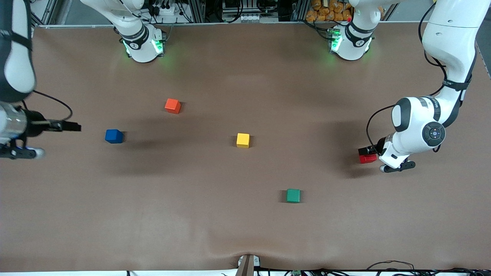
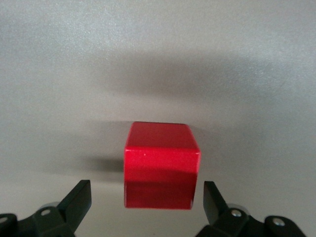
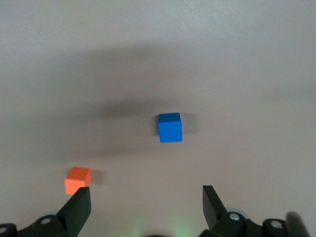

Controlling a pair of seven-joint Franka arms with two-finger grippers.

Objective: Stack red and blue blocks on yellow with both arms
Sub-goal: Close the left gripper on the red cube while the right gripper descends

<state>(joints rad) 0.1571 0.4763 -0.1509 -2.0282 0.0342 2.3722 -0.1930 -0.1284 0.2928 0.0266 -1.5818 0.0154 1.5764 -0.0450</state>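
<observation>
1. Checking stack progress: nothing is stacked yet; all cubes sit apart on the brown matte tabletop (image 1: 245, 230).
2. Glossy white left arm (image 1: 447, 57) is low at its own end of the table. Left gripper (image 2: 147, 200) has its fingers spread around the small crimson red matte cube (image 2: 160, 170), one finger each side with gaps showing. Not pinched, cube on the table.
3. Glossy white right arm (image 1: 15, 50) is up at its own end. Right gripper (image 3: 147, 200) is spread wide and empty, hanging near the small deep blue matte cube (image 1: 114, 136), not yet aligned over it.
4. Small plain yellow matte cube (image 1: 243, 140) sits mid-table, bare on top, between red and blue and well apart from both.
5. Distractors: orange-red cube (image 1: 172, 105) and green cube (image 1: 293, 195), leave alone.
6. Left to do, I reckon: grasp red, place on yellow; then blue on top.
</observation>
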